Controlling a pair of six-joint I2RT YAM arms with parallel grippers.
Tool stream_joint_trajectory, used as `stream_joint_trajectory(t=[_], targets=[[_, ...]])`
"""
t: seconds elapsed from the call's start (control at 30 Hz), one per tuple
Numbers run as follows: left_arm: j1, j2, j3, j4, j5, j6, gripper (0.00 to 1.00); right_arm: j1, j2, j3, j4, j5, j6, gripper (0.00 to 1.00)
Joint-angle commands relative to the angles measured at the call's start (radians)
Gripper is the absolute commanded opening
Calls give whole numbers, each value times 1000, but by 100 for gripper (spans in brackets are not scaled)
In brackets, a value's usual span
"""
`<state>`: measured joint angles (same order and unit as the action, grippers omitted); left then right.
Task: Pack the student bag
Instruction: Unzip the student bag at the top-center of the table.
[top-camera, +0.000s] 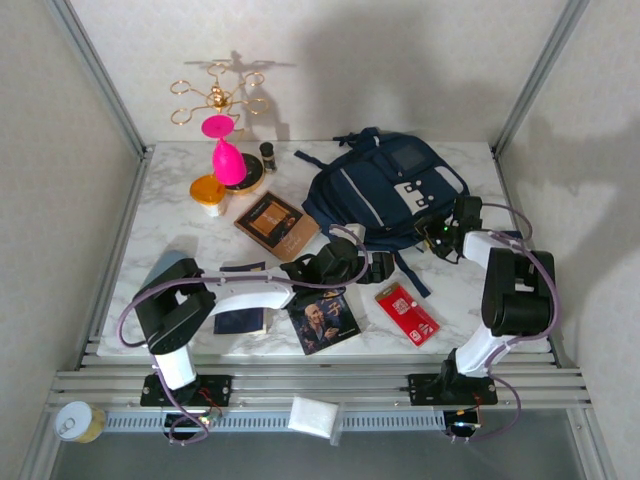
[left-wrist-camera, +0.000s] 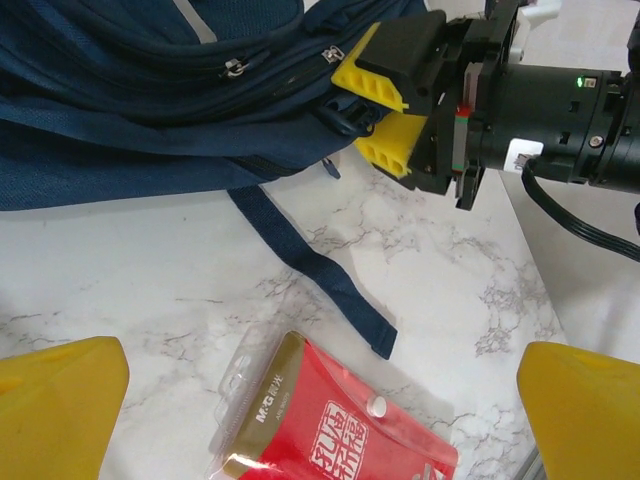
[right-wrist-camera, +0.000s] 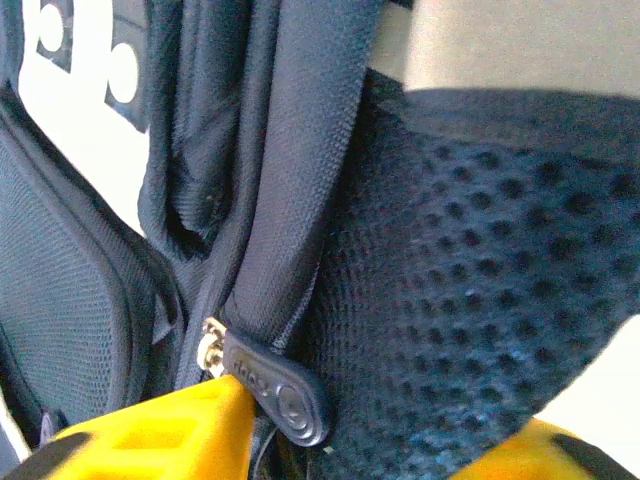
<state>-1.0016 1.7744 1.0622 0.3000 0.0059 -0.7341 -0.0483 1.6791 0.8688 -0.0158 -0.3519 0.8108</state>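
Observation:
The student bag (top-camera: 385, 190), navy with a white dotted patch, lies at the back right of the table. My right gripper (top-camera: 437, 232) is at its near right edge. In the left wrist view its yellow fingers (left-wrist-camera: 372, 78) pinch the edge of the bag (left-wrist-camera: 120, 120). The right wrist view has the right gripper (right-wrist-camera: 350, 440) closed in around mesh fabric of the bag (right-wrist-camera: 450, 250), one finger touching a dark zipper pull (right-wrist-camera: 280, 385). My left gripper (top-camera: 378, 266) hovers open over a red pouch (top-camera: 407, 313); the left gripper (left-wrist-camera: 320, 400) holds nothing above the pouch (left-wrist-camera: 330, 420).
A loose bag strap (left-wrist-camera: 310, 265) trails toward the pouch. A magazine (top-camera: 323, 320), a navy booklet (top-camera: 240, 320) and a brown book (top-camera: 270, 222) lie centre-left. A pink glass (top-camera: 227, 150), orange-lidded cup (top-camera: 208, 190), small bottle (top-camera: 267, 153) and gold stand (top-camera: 215, 95) occupy the back left.

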Motion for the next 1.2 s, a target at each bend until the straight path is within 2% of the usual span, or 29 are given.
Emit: stream_joint_trajectory(t=[0.0,0.1,0.23,0.4,0.63,0.77,0.87,1.03,1.17], targets=[[-12,22,41,1,16,-5,99,4,14,28,73,-57,19,26],[-23,34,57,-14,15,-6,98,6,-20,30,62,-84,50,10],[-37,43,87,-39,5,-20,94,12,-96,27,37,-127,96,1],[-52,65,139,-84,-24,-4,84,21,-203,3,19,-191,196,0],[-56,88,215,-199,-44,101,70,69,-305,13,11,-243,332,0],[-74,87,172,-137,-133,264,67,104,-350,46,-26,-216,359,0],[-74,122,184,-107,-200,333,66,112,-375,40,-13,-211,395,0],[-72,180,183,13,-319,385,63,118,-401,15,21,-207,442,0],[-70,226,177,144,-340,426,60,121,-410,6,44,-209,463,0]])
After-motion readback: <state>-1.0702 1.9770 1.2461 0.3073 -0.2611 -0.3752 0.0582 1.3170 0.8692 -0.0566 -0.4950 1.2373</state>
